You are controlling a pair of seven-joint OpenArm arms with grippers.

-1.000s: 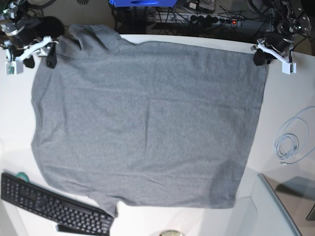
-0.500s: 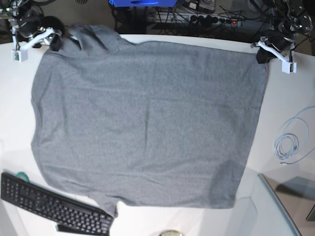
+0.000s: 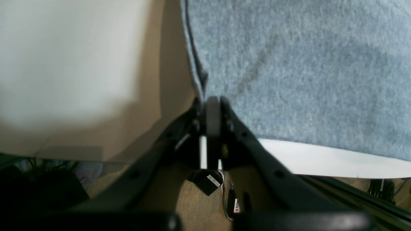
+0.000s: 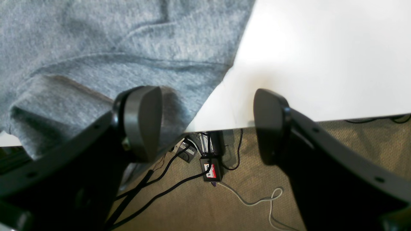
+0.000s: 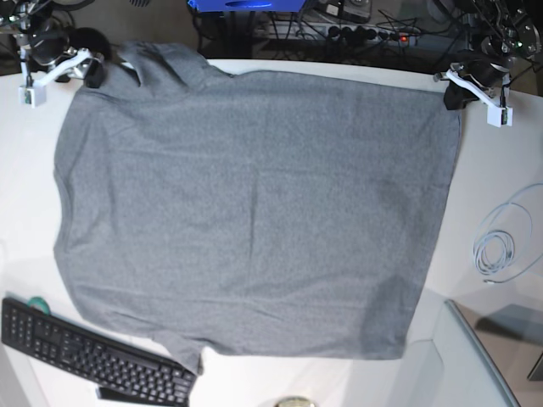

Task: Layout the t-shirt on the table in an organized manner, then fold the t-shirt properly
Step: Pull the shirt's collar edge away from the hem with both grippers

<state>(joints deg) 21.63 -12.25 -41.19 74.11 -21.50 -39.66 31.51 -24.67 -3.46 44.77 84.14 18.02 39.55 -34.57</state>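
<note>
You have the t-shirt [image 5: 254, 212] lying flat and spread across most of the table [image 5: 501, 170], its lower sleeve just beside the black keyboard [image 5: 85, 352]. Your left gripper [image 3: 212, 115] is clenched at the shirt's far hem corner, right by the table's back edge. Your right gripper [image 4: 205, 125] is released, fingers well apart, at the shirt's upper sleeve over the same back edge.

1 t-shirt [image 5: 254, 212], 1 keyboard [image 5: 93, 356], 2 pincers
</note>
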